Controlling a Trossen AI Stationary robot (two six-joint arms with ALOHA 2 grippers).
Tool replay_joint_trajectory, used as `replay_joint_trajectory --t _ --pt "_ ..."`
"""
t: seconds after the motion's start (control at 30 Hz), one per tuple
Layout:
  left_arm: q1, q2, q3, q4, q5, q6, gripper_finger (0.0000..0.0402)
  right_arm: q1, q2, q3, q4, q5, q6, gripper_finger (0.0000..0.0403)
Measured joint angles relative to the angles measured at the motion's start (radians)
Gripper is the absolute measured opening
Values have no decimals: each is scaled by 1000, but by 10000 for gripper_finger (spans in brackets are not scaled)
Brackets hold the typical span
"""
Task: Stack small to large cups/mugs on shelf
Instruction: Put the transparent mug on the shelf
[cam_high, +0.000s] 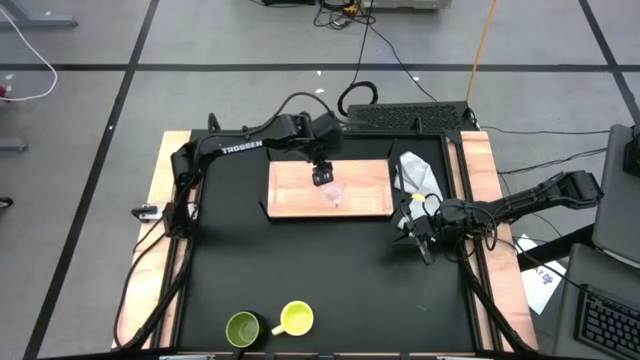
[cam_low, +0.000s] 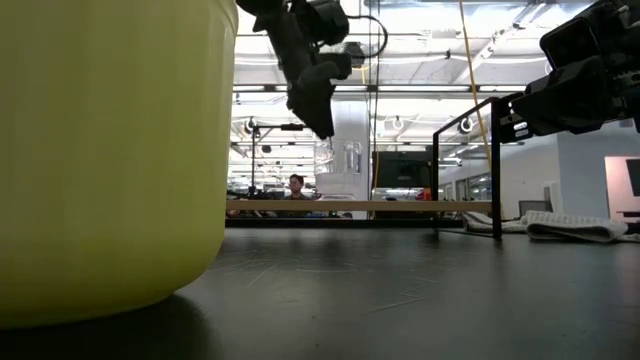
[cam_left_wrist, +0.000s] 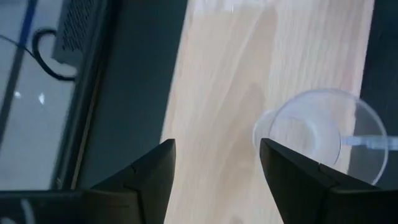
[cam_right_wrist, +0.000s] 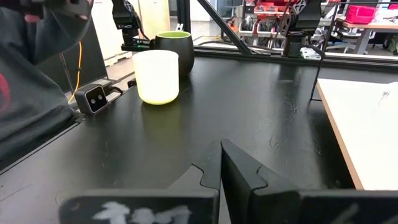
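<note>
Wooden shelf (cam_high: 300, 190): flat board at the far centre of the black table (cam_high: 320, 280), its long edges running left to right.

Clear glass cup (cam_high: 333, 194): upright on the shelf, right of its middle, with bare board on every side.

Left gripper (cam_high: 323, 177): above the shelf just beyond the cup, fingers (cam_left_wrist: 149, 177) spread wide, holding nothing; cup beside one finger, not between them.

Right gripper (cam_high: 424, 244): low over the table by the right edge, fingers pressed together, empty.

White cloth (cam_high: 418, 175): just off the shelf's right end.

Yellow mug (cam_high: 295, 318) and olive-green mug (cam_high: 243, 328): side by side at the near edge; wide open tabletop lies between them and the shelf.
</note>
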Motion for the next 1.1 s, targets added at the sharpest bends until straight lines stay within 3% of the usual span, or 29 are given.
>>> replay_joint_trajectory --t 0.23,1.1 --pt "3 59 -1 2 -1 4 237 -1 0 0 0 1 2 0" --pt "5 59 -1 36 -45 63 237 -1 0 0 -1 2 -5 0"
